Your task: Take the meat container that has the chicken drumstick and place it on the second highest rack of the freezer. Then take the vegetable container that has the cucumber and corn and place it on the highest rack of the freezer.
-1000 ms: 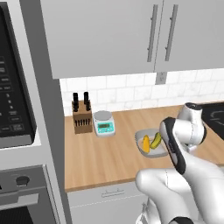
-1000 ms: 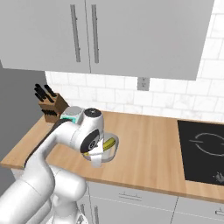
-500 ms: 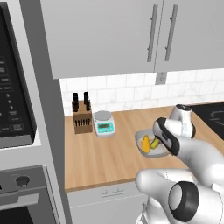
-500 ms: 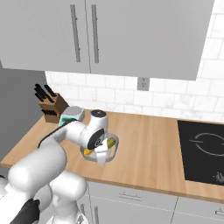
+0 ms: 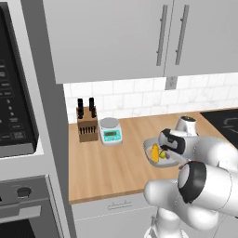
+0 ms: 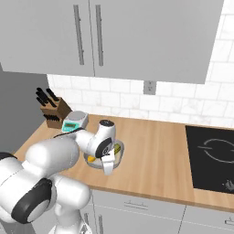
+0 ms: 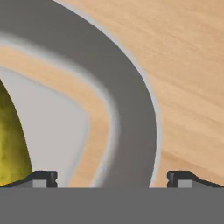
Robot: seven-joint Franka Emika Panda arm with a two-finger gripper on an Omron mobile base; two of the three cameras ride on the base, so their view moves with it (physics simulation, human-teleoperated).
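The vegetable container, a shallow grey bowl (image 5: 149,145), sits on the wooden counter. The yellow corn (image 5: 155,151) lies inside it, and a sliver of the green cucumber (image 5: 163,155) shows beside it under my hand. My gripper (image 5: 167,156) points down at the bowl's right side, open. In the right base view the gripper (image 6: 109,165) hangs over the bowl's (image 6: 93,163) front rim. In the hand view the gripper (image 7: 111,177) straddles the grey rim (image 7: 127,100), with the cucumber (image 7: 11,144) to the left. The meat container, the chicken drumstick and the freezer are out of view.
A knife block (image 5: 87,123) and a small kitchen scale (image 5: 110,130) stand at the back left of the counter. An oven stack (image 5: 18,116) walls in the left side. A black cooktop (image 6: 212,157) lies to the right. Wall cabinets (image 5: 139,37) hang above.
The hand has swung left and down from above the counter onto the bowl's rim. The jaws stayed open, and the bowl has not moved.
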